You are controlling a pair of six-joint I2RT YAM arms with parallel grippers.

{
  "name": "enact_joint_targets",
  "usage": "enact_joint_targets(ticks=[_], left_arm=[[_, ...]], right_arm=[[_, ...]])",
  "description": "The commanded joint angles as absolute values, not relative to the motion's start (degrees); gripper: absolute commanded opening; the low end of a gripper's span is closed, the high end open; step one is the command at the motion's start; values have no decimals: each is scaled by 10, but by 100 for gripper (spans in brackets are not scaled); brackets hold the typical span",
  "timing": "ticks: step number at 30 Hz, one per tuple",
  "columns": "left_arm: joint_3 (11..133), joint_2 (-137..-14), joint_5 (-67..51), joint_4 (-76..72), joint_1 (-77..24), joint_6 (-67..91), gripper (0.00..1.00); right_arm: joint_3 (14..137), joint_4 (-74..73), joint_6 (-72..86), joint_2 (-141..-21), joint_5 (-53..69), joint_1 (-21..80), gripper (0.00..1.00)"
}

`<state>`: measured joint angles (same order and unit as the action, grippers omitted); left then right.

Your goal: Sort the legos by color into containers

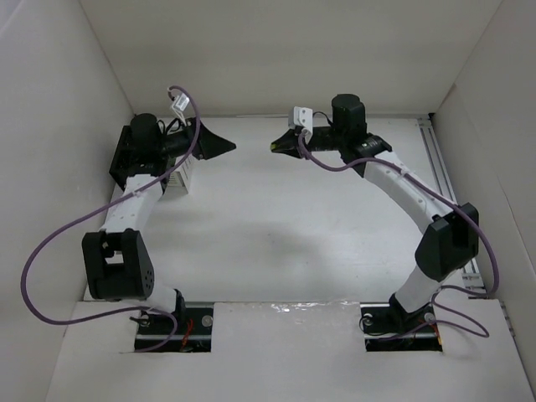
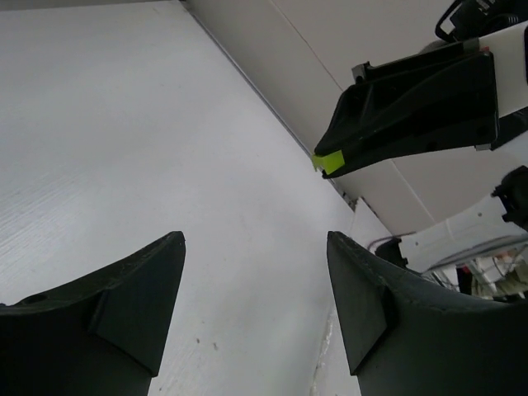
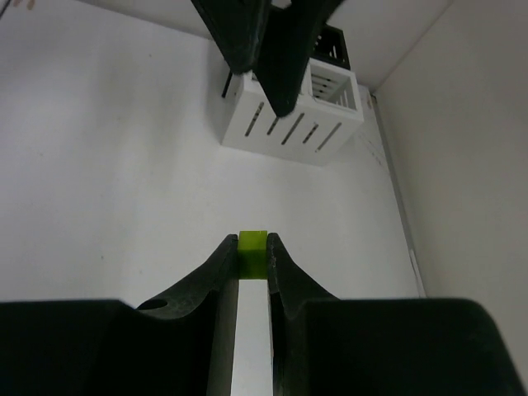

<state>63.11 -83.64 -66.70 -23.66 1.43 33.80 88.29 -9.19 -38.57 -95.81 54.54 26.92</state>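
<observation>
My right gripper (image 3: 252,247) is shut on a small yellow-green lego (image 3: 252,252), held at the fingertips above the table. In the left wrist view the same lego (image 2: 328,162) shows at the tip of the right gripper (image 2: 323,163). My left gripper (image 2: 256,247) is open and empty, and faces the right gripper (image 1: 276,148) tip to tip at the back of the table. The white bin (image 3: 293,115) and the black bin (image 3: 332,45) behind it stand under the left gripper (image 1: 228,146). No other legos show.
In the top view the white bin (image 1: 178,177) and the black bin (image 1: 120,163) sit at the back left, partly under the left arm. White walls enclose the table on three sides. A rail (image 1: 444,159) runs along the right edge.
</observation>
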Motion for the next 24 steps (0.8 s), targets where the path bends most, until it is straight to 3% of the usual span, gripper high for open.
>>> enact_joint_targets(ticks=[1, 7, 11, 15, 20, 24], left_arm=[[671, -852, -732, -309, -10, 367, 66], [684, -894, -806, -418, -15, 493, 63], [677, -932, -845, -699, -21, 688, 62], [693, -944, -880, -701, -42, 688, 59], [700, -944, -885, -644, -48, 651, 44], [706, -944, -880, -599, -48, 624, 44]], right_arm=[[878, 16, -320, -951, 577, 293, 7], [866, 53, -294, -945, 557, 305, 7], [861, 64, -282, -940, 552, 311, 7], [854, 76, -282, -934, 539, 317, 7], [854, 83, -276, -934, 527, 335, 7], [854, 88, -276, -934, 520, 346, 7]])
